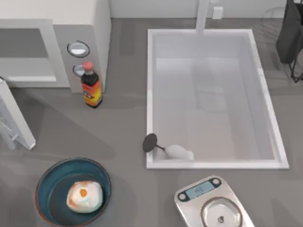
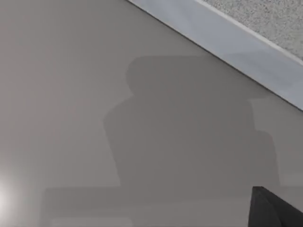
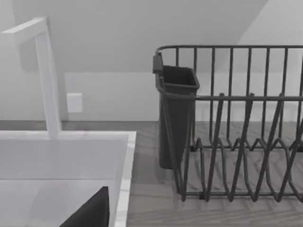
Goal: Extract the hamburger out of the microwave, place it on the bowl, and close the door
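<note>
One hamburger (image 1: 84,196) is sitting inside the single bowl (image 1: 46,188) at the table's front left, its orange-patched face turned upward; the lump is too rounded for a long axis to be told. One microwave (image 1: 85,28) is standing at the back left, its cavity showing open, with one door (image 1: 16,124) swung outward toward the front, its long edge running front to back. A sauce bottle (image 1: 91,86) is standing upright just before the dials. One sink (image 1: 265,99) and one scale (image 1: 208,198) are lying to the right. A dish rack (image 3: 236,132) is standing beside the sink. How far either claw is open cannot be told.
</note>
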